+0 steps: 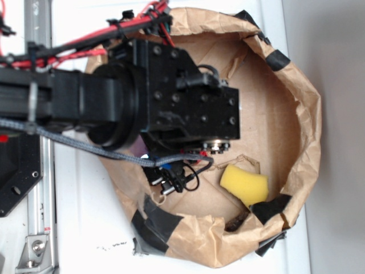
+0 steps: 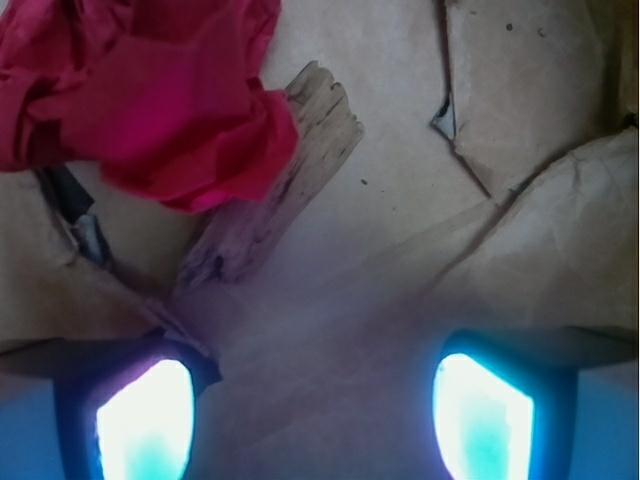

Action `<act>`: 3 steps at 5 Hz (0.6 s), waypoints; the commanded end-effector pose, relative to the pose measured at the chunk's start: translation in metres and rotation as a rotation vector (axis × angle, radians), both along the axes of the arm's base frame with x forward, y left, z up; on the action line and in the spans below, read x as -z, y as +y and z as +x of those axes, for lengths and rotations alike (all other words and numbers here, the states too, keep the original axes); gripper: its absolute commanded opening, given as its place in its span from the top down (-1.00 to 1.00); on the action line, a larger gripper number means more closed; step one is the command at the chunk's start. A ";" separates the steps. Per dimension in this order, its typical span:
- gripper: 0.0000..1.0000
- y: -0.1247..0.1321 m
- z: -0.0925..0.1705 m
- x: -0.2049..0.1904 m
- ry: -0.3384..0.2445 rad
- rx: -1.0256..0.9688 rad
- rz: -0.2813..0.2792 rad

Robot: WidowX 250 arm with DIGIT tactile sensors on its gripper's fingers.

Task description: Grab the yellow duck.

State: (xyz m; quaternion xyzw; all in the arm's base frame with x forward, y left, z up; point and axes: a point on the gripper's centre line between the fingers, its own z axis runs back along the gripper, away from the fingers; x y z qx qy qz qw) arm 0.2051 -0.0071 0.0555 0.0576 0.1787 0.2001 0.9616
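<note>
A WidowX arm (image 1: 142, 91) reaches over a crumpled brown-paper nest (image 1: 302, 114) patched with black tape (image 1: 157, 220), its bulk covering most of the nest's floor in the exterior view. A pale-yellow foam block (image 1: 244, 184) lies near the nest's lower rim, just beside a tape patch. The wrist view shows what the exterior view cannot: the gripper (image 2: 315, 420) stands wide, its two glowing fingertips (image 2: 145, 420) far apart with only bare paper between them, holding nothing. Ahead of them, toward the upper left corner of that view, sits a crumpled red paper ball (image 2: 150, 95), resting against a splintered strip of wood (image 2: 270, 175). The yellow duck cannot be made out in either view.
</note>
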 end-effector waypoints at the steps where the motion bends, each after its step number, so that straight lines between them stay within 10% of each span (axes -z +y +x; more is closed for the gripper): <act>1: -1.00 -0.006 -0.004 -0.008 -0.061 0.037 -0.019; 3: -1.00 -0.027 -0.005 0.017 -0.022 0.116 -0.004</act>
